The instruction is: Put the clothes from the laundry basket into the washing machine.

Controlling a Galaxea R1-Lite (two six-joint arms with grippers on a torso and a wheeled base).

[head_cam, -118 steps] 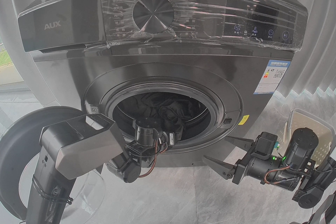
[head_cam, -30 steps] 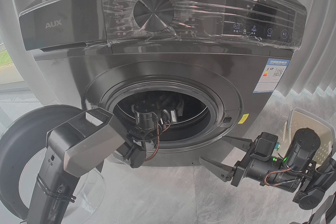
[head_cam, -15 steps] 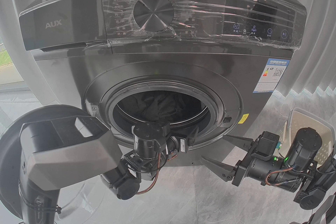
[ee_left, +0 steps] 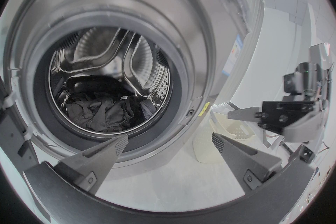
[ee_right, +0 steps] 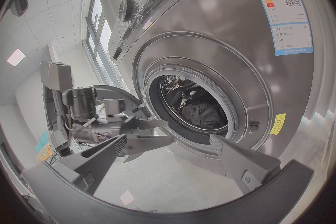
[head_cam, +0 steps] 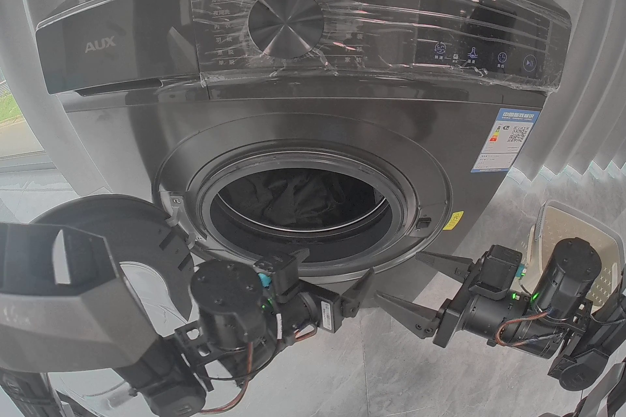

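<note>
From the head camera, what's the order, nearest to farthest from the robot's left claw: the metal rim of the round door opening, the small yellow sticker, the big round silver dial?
1. metal rim of the round door opening: lower edge, just behind the open left gripper.
2. small yellow sticker: right of the opening.
3. big round silver dial: high on the control panel.
</note>
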